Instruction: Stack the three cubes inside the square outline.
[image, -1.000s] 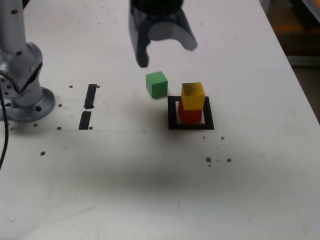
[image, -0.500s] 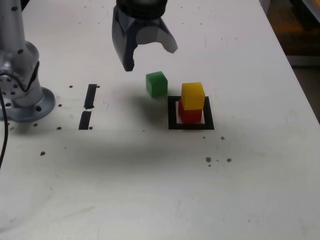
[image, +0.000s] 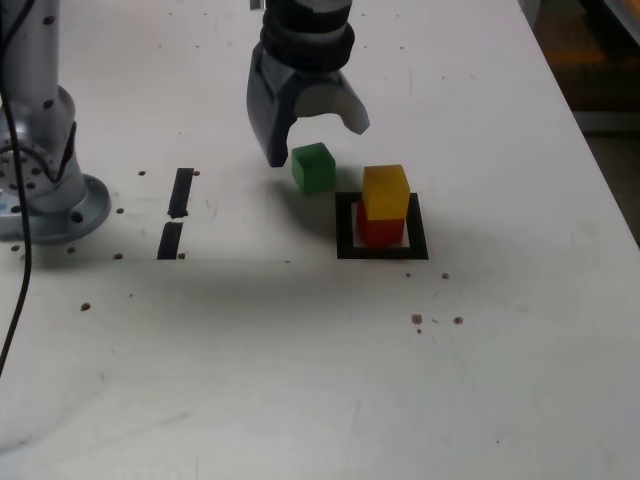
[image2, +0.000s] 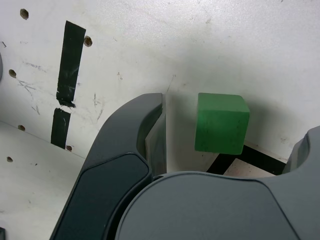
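Exterior view: the gripper (image: 315, 140), jaws spread and holding nothing, hovers near the green cube (image: 314, 168). Yellow (image: 386, 193) sits on red (image: 381, 232) inside the outline (image: 346, 240).

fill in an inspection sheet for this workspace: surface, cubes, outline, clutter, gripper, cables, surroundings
surface: white table, scattered dark spots, a faint seam
red cube: inside the outline
yellow cube: on top of the red cube
green cube: on the table, outside the outline, not stacked
outline: black tape square, flat on the table
clutter: nothing seen; two short tape strips lie apart from the outline
gripper: open, above the table near the green cube, holding nothing
cables: black cable hangs along the exterior view's left edge
surroundings: grey stand at the exterior view's left; dark area beyond the table's edge at its right
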